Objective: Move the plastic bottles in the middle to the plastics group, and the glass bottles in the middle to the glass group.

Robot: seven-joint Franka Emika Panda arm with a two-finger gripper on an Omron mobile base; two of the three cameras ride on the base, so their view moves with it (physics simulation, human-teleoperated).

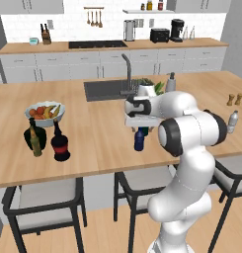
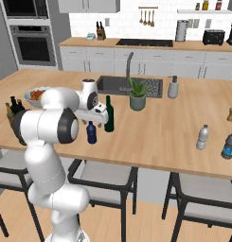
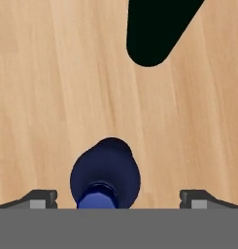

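On bottles, no legible writing

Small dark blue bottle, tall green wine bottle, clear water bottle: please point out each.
Small dark blue bottle (image 2: 91, 134), right base view, on its body.
Tall green wine bottle (image 2: 109, 118), right base view, on its body.
Clear water bottle (image 2: 202, 138), right base view, on its body.

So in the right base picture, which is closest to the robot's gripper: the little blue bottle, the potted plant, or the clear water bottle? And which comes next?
1. Small dark blue bottle: right beneath the open gripper, at the counter's near edge.
2. Potted plant: farther back, beside the sink.
3. Clear water bottle: far off to the right along the counter.
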